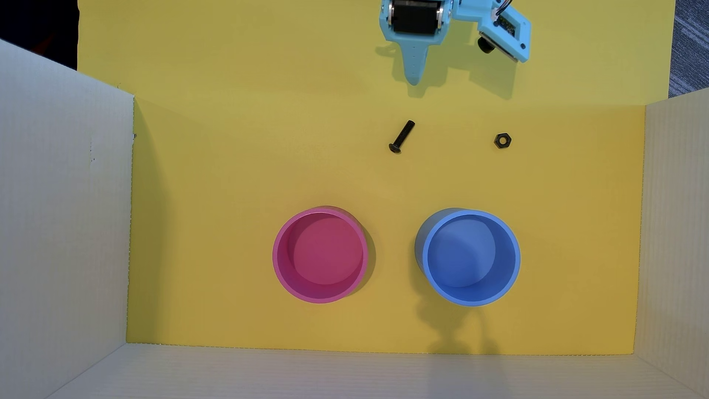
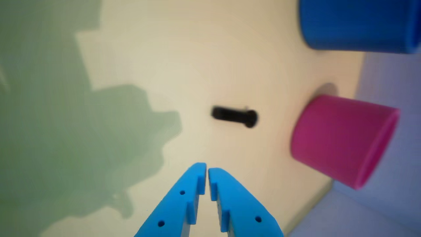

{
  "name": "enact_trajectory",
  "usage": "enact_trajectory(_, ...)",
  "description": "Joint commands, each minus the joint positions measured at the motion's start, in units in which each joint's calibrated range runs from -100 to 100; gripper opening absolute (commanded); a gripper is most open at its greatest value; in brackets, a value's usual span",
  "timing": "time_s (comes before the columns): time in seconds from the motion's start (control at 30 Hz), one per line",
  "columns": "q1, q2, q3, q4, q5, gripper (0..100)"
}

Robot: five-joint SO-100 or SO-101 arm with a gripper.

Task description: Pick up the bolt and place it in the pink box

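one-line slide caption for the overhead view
Closed gripper hangs above the bolt, nut to its right, empty pink box and blue cup below.

There are no words, numbers, labels or signs to read in either picture. Nothing is printed on any of the things or on the tabletop.
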Motion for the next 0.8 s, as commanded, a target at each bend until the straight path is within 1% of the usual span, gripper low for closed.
enact_trajectory(0.0,0.20,-0.10,-7.35,0.28,0.18,1)
enact_trajectory(0.17,0.20,1.84,-15.49,0.28,0.08,2)
enact_trajectory(0.3,0.20,9.75,-25.35,1.56,-0.08,2)
enact_trajectory(0.47,0.13,31.89,-46.61,9.97,-0.08,2)
enact_trajectory(0.53,0.20,39.89,-52.58,12.37,0.29,2)
enact_trajectory(0.63,2.04,50.07,-59.82,13.66,-0.08,2)
enact_trajectory(0.73,3.44,58.49,-61.81,13.66,0.60,2)
enact_trajectory(0.77,3.81,60.68,-61.72,13.06,1.85,2)
